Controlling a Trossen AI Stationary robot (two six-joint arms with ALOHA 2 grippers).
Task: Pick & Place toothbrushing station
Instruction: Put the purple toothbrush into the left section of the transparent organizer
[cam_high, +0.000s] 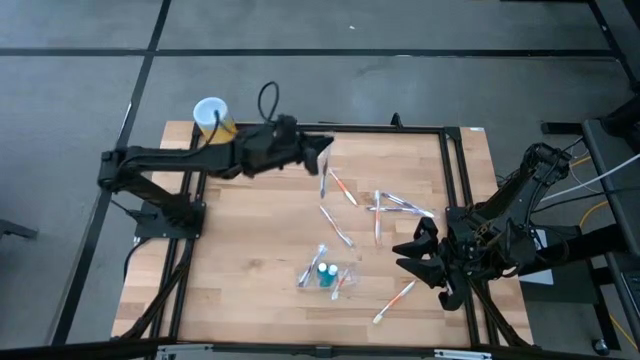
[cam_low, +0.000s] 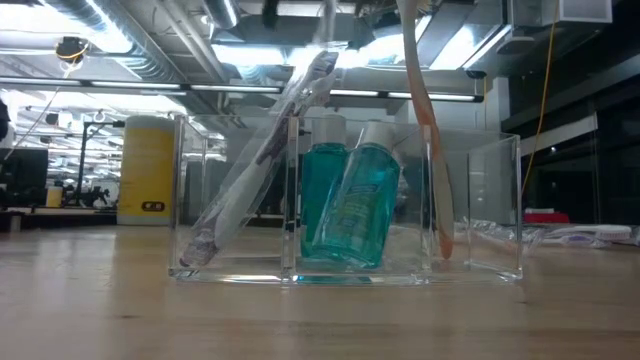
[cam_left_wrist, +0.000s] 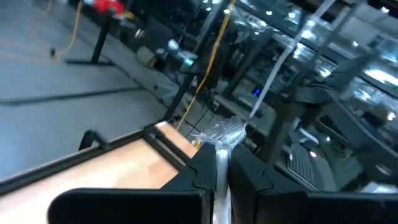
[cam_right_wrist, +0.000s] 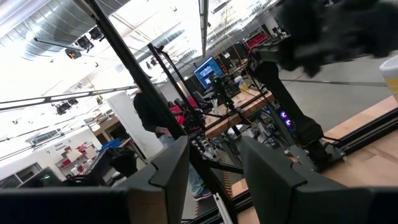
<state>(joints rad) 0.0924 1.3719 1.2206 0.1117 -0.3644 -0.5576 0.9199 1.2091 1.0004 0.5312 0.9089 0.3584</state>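
My left gripper (cam_high: 323, 152) is over the table's far middle, shut on a slim white toothbrush in a clear wrapper (cam_high: 323, 181). My right gripper (cam_high: 412, 257) is open and empty at the right, near the front; its fingers frame only the room in its wrist view (cam_right_wrist: 214, 177). The clear plastic holder (cam_high: 325, 272) stands at the near middle. In the low view it holds two teal bottles (cam_low: 345, 205), a wrapped toothbrush (cam_low: 262, 160) leaning in its left compartment and an orange-ended one (cam_low: 425, 130) to the right. Several toothbrushes (cam_high: 385, 208) lie loose on the wood. My left gripper pinches the wrapped toothbrush between its two fingers; the wrapper's crinkled end (cam_left_wrist: 219, 133) sticks out past the fingertips. In the high view the rest of the brush (cam_high: 323, 183) reaches toward the table's near side from the fingers. Whether its far end touches the table I cannot tell.
A yellow canister with a white lid (cam_high: 212, 117) stands at the far left corner, beside my left arm. A black frame (cam_high: 455, 170) borders the wooden table top. One loose toothbrush (cam_high: 394, 301) lies near the front edge, close to my right gripper.
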